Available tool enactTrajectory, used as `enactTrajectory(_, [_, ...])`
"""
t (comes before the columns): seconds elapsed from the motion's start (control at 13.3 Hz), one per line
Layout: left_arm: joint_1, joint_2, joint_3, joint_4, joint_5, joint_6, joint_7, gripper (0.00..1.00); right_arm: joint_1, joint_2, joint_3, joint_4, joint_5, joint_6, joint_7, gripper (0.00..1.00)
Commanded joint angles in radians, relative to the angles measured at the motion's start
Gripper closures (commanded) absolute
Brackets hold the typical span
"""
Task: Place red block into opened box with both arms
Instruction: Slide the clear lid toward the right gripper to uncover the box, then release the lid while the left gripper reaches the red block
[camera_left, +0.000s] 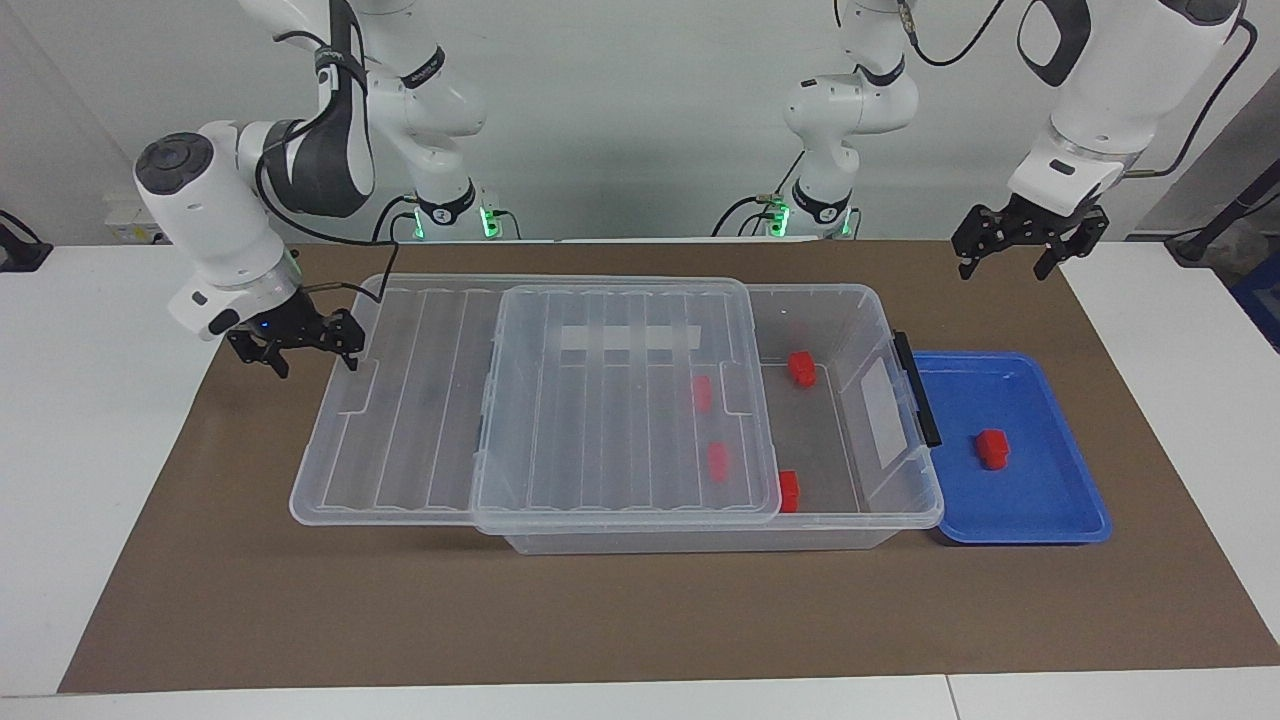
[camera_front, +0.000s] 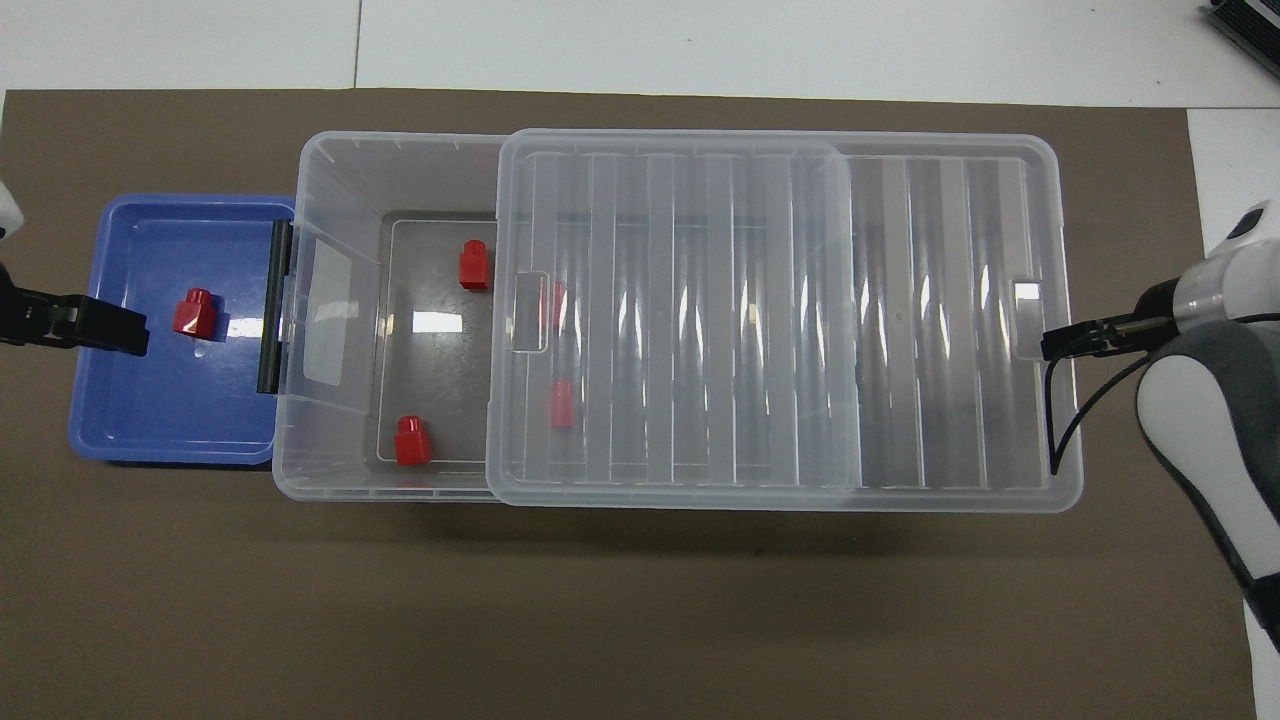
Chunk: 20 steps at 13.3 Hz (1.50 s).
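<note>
The right gripper (camera_left: 300, 347) has its fingers spread at the lid's (camera_left: 560, 400) end toward the right arm; whether they hook the lid's edge tab or only stand against it is hard to tell from either view. The lid lies slid partway off the box (camera_left: 905, 500), overhanging at the right arm's end, so the end of the box nearest the blue tray (camera_left: 1050, 525) is uncovered. The left gripper (camera_left: 1018, 240) hangs with fingers wide and empty over the blue tray. The red block (camera_left: 992, 448) lies in the tray, apart from both grippers. Judging by this, the step in hand is opening the box, and it looks nearly done. The next move calls for the left gripper to descend over the block, close on it, and carry it across the black latch (camera_left: 918, 390) into the uncovered part. Four similar red blocks lie in the box: two show plainly, two only dimly through the ribbed lid. In the overhead view the left gripper is cut off at the frame edge.
</note>
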Motion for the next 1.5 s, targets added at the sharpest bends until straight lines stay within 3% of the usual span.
enactTrajectory(0.0, [0.002, -0.027, 0.004, -0.026, -0.008, 0.000, -0.008, 0.00, -0.037, -0.022, 0.005, -0.018, 0.002, -0.004, -0.063, 0.02])
enactTrajectory(0.45, [0.002, -0.027, 0.002, -0.026, -0.008, 0.000, -0.008, 0.00, -0.051, -0.022, 0.005, -0.006, -0.001, -0.007, -0.059, 0.00])
enactTrajectory(0.67, [0.001, -0.039, 0.001, -0.031, -0.008, -0.026, -0.007, 0.00, -0.039, -0.028, 0.005, 0.053, -0.001, -0.078, -0.034, 0.00])
enactTrajectory(0.9, [0.005, -0.054, 0.004, -0.064, -0.002, -0.006, 0.006, 0.00, -0.018, -0.072, 0.017, 0.071, -0.004, -0.130, 0.151, 0.00])
enactTrajectory(1.27, [0.097, 0.011, 0.004, -0.123, -0.001, 0.214, 0.099, 0.00, 0.102, -0.124, 0.017, 0.087, -0.005, -0.185, 0.417, 0.00])
enactTrajectory(1.43, [0.127, 0.077, 0.004, -0.175, -0.001, 0.346, 0.101, 0.00, 0.130, -0.109, 0.017, 0.165, -0.007, -0.235, 0.483, 0.00])
